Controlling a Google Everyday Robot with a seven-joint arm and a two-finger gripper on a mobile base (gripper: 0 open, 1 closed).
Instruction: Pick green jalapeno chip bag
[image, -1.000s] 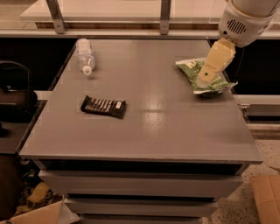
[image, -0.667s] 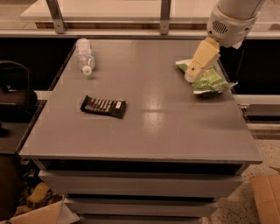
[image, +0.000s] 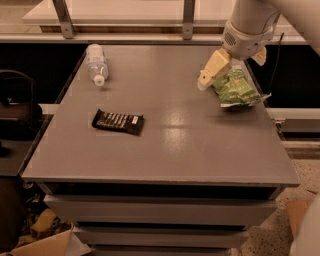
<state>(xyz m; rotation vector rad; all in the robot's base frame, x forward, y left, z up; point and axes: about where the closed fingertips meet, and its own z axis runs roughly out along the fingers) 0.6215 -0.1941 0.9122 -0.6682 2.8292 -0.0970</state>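
- Under everything stands the grey table (image: 165, 150), its flat top filling most of the view, with drawer-like fronts below the near edge.
- At the far right, my arm (image: 250, 25) shows against the top edge, pale and rounded.
- At the arm's end, my gripper (image: 231, 72) hangs over the table's far right corner. Its two cream fingers (image: 214, 69) stand apart, one at the bag's left and the other behind its far end, with nothing clamped between them.
- On the tabletop by the right edge lies the green jalapeno chip bag (image: 237, 89), just under and beside the gripper — whether a finger touches it, I cannot tell.
- Left of centre, the black candy bar (image: 118, 122) lies flat, well apart from the bag.
- Near the far left corner, the clear water bottle (image: 96, 64) lies on its side — cap toward the near edge.
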